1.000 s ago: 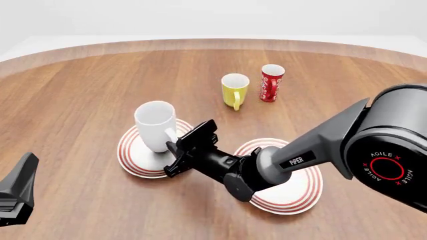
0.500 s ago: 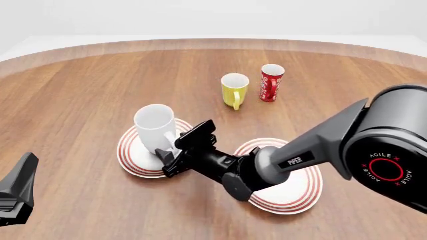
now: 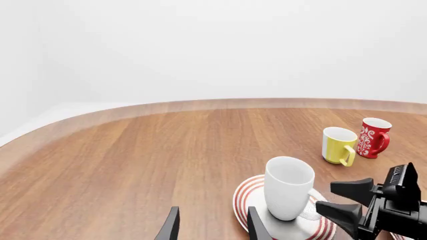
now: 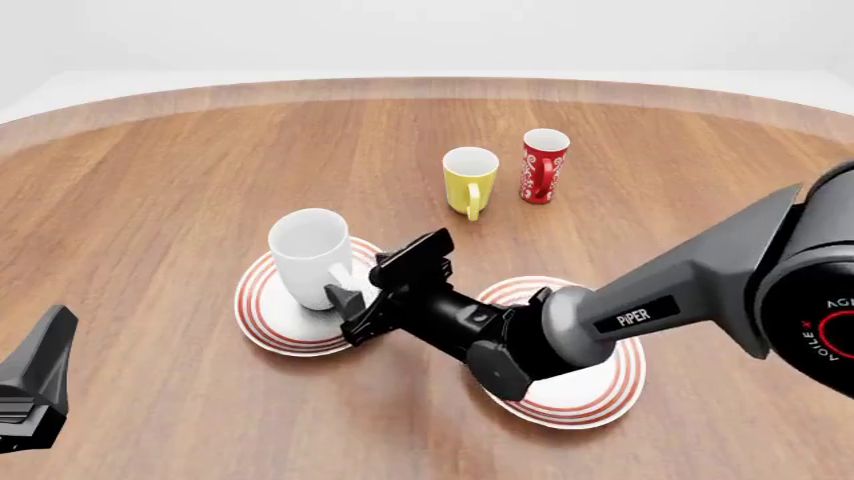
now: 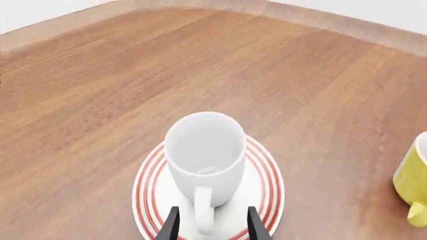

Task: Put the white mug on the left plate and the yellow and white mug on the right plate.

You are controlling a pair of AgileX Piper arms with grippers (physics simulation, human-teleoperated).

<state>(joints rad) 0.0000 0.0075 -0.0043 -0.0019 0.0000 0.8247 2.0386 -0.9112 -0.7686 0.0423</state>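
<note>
The white mug (image 4: 311, 256) is being kept upright on the left plate (image 4: 267, 312), its handle pointing at the wide-open right tool (image 4: 384, 290), while the yellow and white mug (image 4: 469, 178) is being left far back on the worktop (image 4: 160, 180).

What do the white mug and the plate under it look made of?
The white mug looks like glazed ceramic: plain, smooth, thick-walled, with a soft sheen. The left plate looks alike, glossy white with painted red rings. Since it's a render, that is only how they look.
</note>
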